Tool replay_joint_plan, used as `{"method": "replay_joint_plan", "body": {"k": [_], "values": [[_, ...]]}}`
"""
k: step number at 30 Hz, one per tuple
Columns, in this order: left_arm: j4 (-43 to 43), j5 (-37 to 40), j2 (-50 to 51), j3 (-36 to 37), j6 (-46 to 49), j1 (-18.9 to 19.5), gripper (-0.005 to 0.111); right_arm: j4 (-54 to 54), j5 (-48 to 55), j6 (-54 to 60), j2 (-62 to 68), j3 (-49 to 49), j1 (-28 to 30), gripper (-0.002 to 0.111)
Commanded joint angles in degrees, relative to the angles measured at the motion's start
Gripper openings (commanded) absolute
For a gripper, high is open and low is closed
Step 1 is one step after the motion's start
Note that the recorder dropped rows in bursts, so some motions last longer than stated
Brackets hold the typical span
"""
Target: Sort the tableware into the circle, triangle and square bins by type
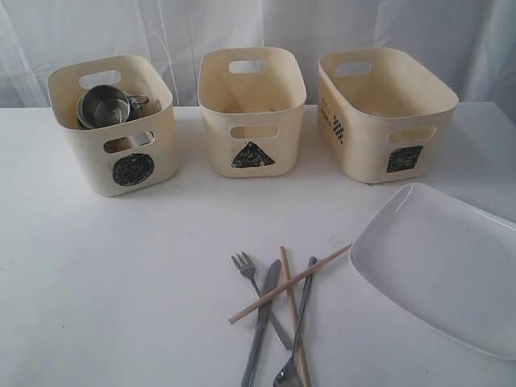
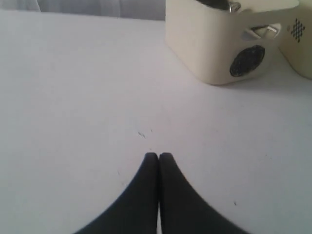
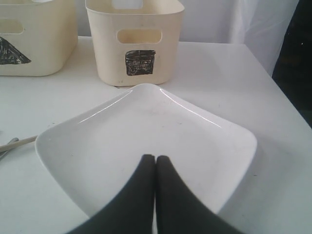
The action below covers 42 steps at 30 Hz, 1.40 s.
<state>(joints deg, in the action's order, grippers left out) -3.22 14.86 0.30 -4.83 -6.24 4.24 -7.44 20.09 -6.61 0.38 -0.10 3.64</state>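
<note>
Seen from the exterior view, three cream tubs stand in a row across the back of the white surface (image 1: 121, 282): the circle bin (image 1: 87, 161) at 10 o'clock, the triangle bin (image 1: 216, 141) at 12 o'clock and the square bin (image 1: 363, 149) at 2 o'clock, each apart from its neighbour. A steel mug (image 1: 103, 106) lies tilted inside the circle bin. The white rounded-square plate (image 1: 439, 262) lies flat at 4 o'clock, in front of the square bin. At 6 o'clock the cutlery lies in a loose crossed pile: fork (image 1: 244, 264), knife (image 1: 260, 322) and spoon (image 1: 300, 318), with two wooden chopsticks (image 1: 286, 284) laid across them. The left fingers (image 2: 152, 162) are pressed together, holding nothing, over bare surface with the circle bin ahead. The right fingers (image 3: 148, 165) are likewise pressed together and empty, over the plate's near corner; they do not touch it.
</note>
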Motion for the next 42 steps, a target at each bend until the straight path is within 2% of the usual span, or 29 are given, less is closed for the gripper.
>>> {"method": "replay_joint_plan", "body": {"k": [1,3,8,14,16,18,21,25,42], "values": [[-10.4,5.8,-0.3,4.8,1.3,0.3,0.000,0.0,-0.2,0.4,-0.4,0.1,0.4,0.000],[-12.4,10.5,-0.3,4.4,4.8,0.3,0.000,0.0,-0.2,0.4,-0.4,0.1,0.4,0.000],[-19.2,11.7,-0.3,4.2,17.7,0.3,0.000,0.0,-0.2,0.4,-0.4,0.1,0.4,0.000],[-20.1,11.4,-0.3,4.2,17.9,0.3,0.000,0.0,-0.2,0.4,-0.4,0.1,0.4,0.000],[-23.1,9.0,-0.3,4.2,17.9,0.3,0.000,0.0,-0.2,0.4,-0.4,0.1,0.4,0.000],[-26.0,6.2,-0.3,4.2,21.3,0.3,0.000,0.0,-0.2,0.4,-0.4,0.1,0.4,0.000],[-23.5,5.3,-0.3,4.2,25.2,0.3,0.000,0.0,-0.2,0.4,-0.4,0.1,0.4,0.000],[-20.2,9.9,-0.3,4.7,20.7,0.3,0.000,0.0,-0.2,0.4,-0.4,0.1,0.4,0.000],[-20.3,10.0,-0.3,4.7,20.2,0.3,0.000,0.0,-0.2,0.4,-0.4,0.1,0.4,0.000]]}}
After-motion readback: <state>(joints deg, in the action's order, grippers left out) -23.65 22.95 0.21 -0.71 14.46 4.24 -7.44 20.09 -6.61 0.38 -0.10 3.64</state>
